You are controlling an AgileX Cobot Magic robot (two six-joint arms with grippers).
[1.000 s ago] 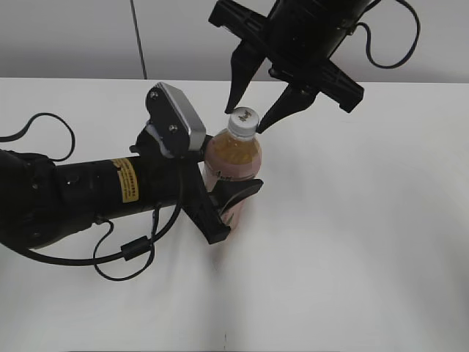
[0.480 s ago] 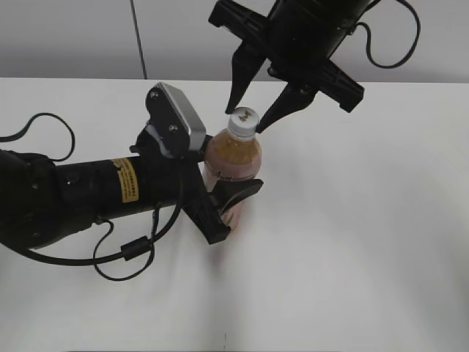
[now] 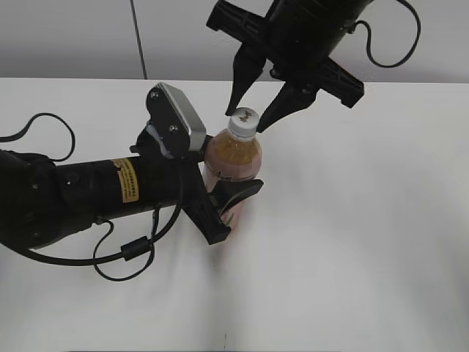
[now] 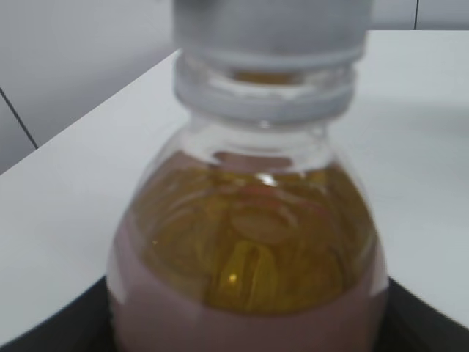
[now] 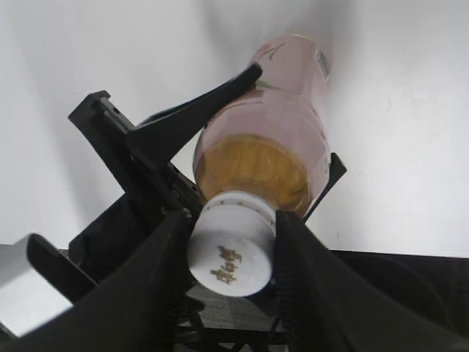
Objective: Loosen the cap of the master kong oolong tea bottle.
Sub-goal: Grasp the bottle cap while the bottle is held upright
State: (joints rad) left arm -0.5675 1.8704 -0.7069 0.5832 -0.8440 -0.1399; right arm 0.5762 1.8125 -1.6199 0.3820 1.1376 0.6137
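**Bottle gripped by the left gripper, right gripper spread around the cap**

The master kong oolong tea bottle [image 3: 233, 167] stands upright on the white table [image 3: 366, 220]. The left gripper [image 3: 229, 209] comes from the side and is clamped on the upper body of the bottle, one black finger on each side of the pink label. In the left wrist view, the shoulder of the bottle [image 4: 249, 249] with amber tea fills the picture, directly in front of the camera, and the cap [image 4: 270, 26] is blurred at the top edge.

The right gripper [image 3: 249, 117] hangs above the bottle and points down. Its two fingers are spread apart, with the cap [image 3: 242, 119] between their tips. In the right wrist view, the cap [image 5: 231, 251] sits between the two dark fingers [image 5: 143, 286], very close to each. If the pads already touch it, I cannot tell. The bottle body [image 5: 275, 125] goes away below the right gripper [image 5: 231, 257], and the fingers of the left gripper [image 5: 242, 136] hold it from both sides.
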